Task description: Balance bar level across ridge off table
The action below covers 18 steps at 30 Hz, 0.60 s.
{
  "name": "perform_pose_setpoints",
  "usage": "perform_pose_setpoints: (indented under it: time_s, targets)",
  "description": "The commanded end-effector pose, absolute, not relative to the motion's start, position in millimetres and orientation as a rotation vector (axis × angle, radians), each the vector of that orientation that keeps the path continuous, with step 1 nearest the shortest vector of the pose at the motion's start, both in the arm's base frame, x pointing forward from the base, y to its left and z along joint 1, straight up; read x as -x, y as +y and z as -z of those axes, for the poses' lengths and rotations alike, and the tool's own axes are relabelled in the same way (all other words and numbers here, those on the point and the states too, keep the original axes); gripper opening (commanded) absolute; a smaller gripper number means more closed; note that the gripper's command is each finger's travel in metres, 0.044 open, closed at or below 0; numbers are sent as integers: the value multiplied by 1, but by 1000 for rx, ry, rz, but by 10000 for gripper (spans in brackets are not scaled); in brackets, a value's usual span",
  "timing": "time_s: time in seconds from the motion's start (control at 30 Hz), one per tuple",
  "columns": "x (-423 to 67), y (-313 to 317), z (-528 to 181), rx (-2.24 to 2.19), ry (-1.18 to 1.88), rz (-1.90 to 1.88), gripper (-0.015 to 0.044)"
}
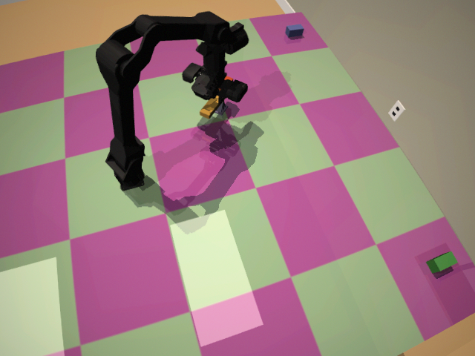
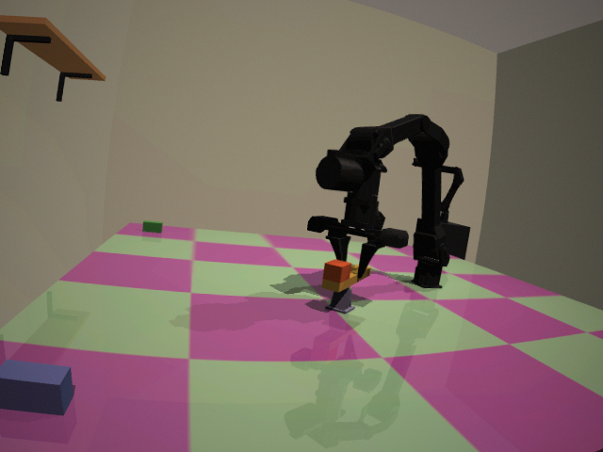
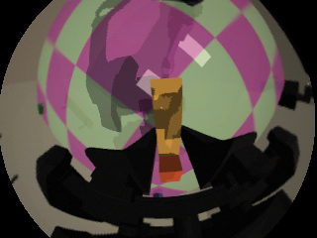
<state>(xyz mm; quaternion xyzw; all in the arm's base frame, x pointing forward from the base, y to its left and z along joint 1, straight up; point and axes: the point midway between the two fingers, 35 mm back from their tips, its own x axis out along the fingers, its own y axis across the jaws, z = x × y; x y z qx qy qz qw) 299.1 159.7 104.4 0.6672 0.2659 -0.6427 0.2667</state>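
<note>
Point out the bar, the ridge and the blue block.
bar (image 2: 340, 283), exterior view, on its yellow near end face, below the orange block.
ridge (image 2: 342, 298), exterior view, on its sloped side.
blue block (image 1: 295, 30), top view, on its top face.
</note>
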Motion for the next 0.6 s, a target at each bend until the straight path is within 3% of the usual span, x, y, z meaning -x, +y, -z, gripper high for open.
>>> perform_pose_setpoints:
  time_s: [0.0,0.57]
  targets:
    - [-299,160,-103,-1804,721,1738,0]
    - [-299,160,-102,-1804,721,1738,0]
